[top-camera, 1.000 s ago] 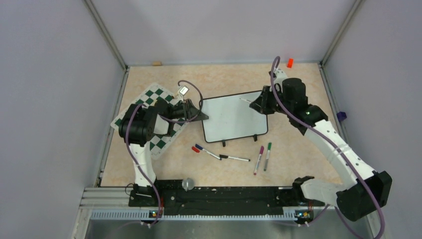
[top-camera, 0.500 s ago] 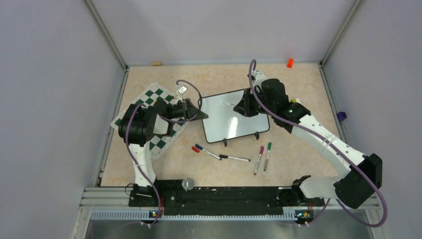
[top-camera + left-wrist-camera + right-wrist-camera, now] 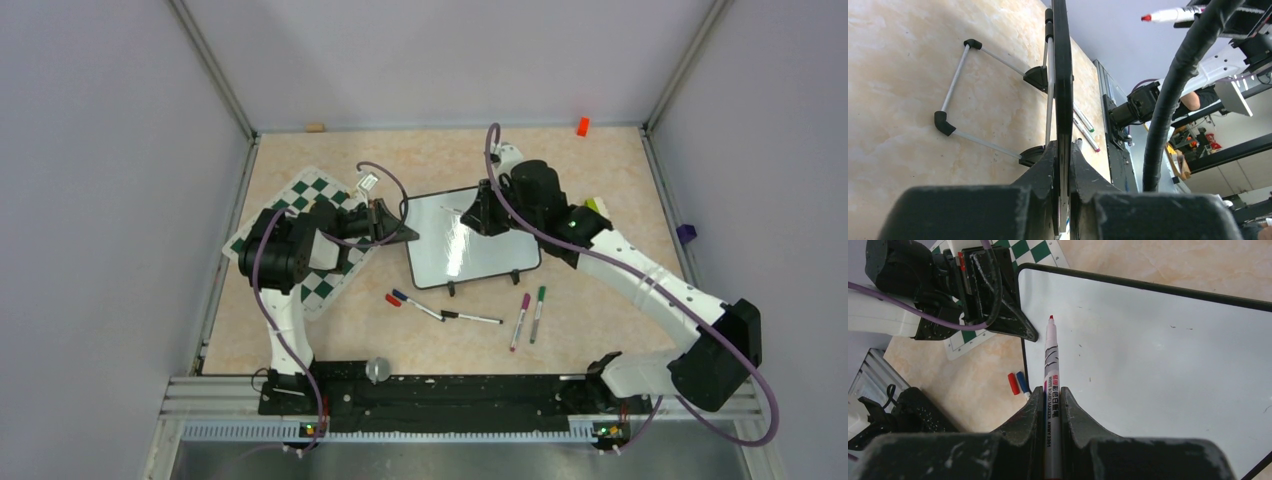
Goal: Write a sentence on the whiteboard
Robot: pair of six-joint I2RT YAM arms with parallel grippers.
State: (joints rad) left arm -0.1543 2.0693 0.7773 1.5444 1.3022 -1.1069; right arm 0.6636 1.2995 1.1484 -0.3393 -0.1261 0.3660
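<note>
Lying nearest, short of both tools, spare pens (image 3: 520,320) rest on the counter (image 3: 350,340). Beyond them the board (image 3: 480,250) stands on its feet (image 3: 450,288) between the tools, with no writing on it. It looks light, stiff and glossy, so I judge it would skid or tip under pen pressure. The thin black frame (image 3: 1148,286) at a side edge is the place to hold it. The left tool (image 3: 1063,150) is clamped tight on that edge, with the mat (image 3: 310,185) under its arm. The right tool (image 3: 1051,390) is closed on a red marker (image 3: 1051,350), gripped mid-barrel. The marker's bare tip points ahead of the tool over the board, seemingly not touching it. Since a second ago the left tool has shut on the frame. The right arm has swung in from the board's far right corner toward the left tool. The board has barely shifted.
</note>
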